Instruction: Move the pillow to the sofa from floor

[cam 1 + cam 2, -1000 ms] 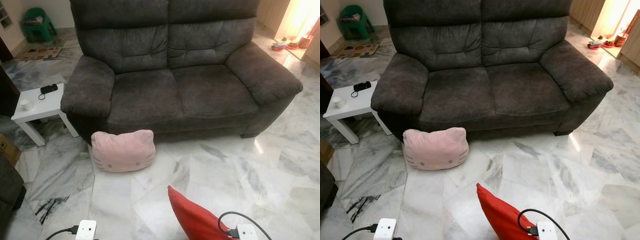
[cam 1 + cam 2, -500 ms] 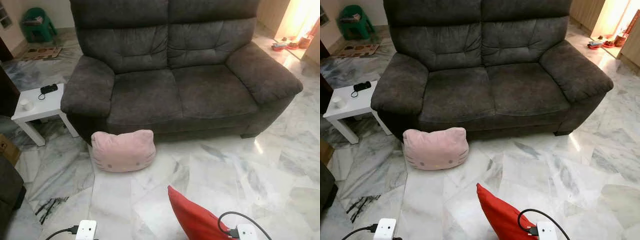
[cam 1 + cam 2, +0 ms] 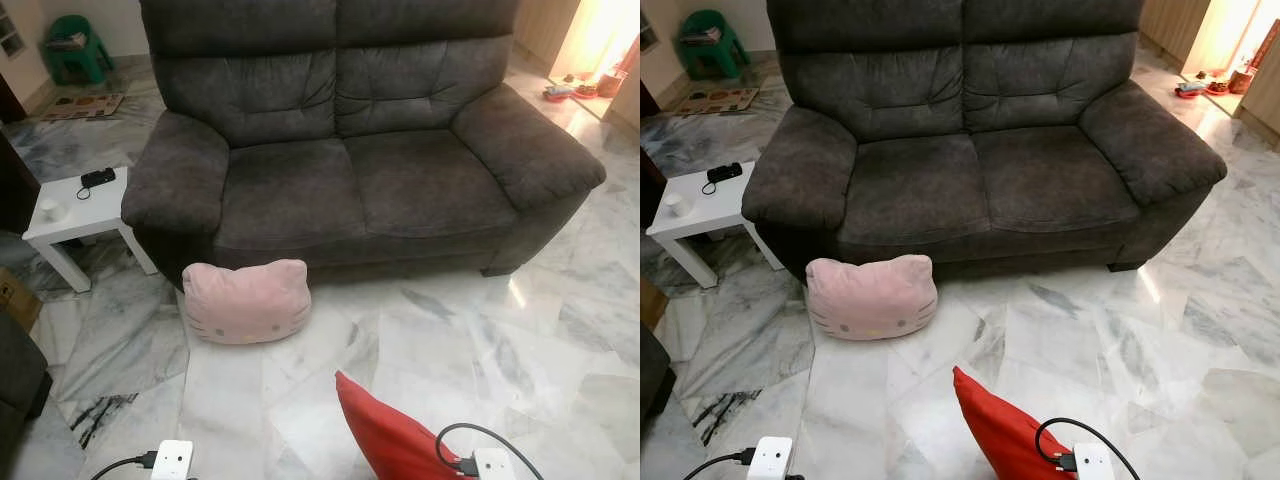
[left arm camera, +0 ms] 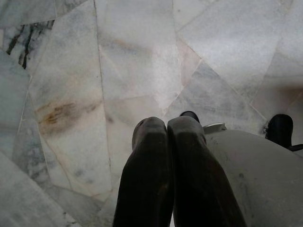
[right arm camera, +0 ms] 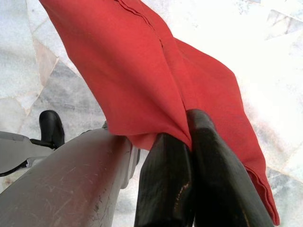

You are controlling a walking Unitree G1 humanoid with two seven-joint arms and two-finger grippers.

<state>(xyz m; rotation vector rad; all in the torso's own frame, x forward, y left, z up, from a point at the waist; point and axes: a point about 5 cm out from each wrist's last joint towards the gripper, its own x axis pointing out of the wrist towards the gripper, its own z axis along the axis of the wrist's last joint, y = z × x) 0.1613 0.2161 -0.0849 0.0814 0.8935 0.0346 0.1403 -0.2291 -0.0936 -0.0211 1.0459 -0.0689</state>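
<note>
Right tool (image 5: 189, 137) clenched on a corner of the red pillow (image 5: 142, 71); fabric pinched between its two black fingers, rest of the pillow hangs over the marble floor (image 3: 450, 340). In the head views the red pillow (image 3: 385, 435) sits low in frame on the robot's right, off the sofa, well apart from it. Left tool (image 4: 168, 137) clenched on nothing, two fingers pressed together, pointing at bare floor tiles. Pillows: 2. The second is a pink cat-face pillow (image 3: 247, 302), on the floor, leaning against the sofa front just below the left armrest. Sofa (image 3: 360, 180): 1, dark grey, two seats, both cushions bare. Small white surface (image 3: 75, 215): 1, just beside the sofa's left arm, carrying 1 white cup (image 3: 52, 209) and 1 small black device (image 3: 97, 178). Green stool (image 3: 75, 45): 1, far back left corner, something stacked on it, can't tell what. Patterned mat (image 3: 85, 104): 1, on the floor in front of the stool. Two white boxes with black cables at the bottom edge of the head views, one per side (image 3: 172, 460) (image 3: 493, 464).
</note>
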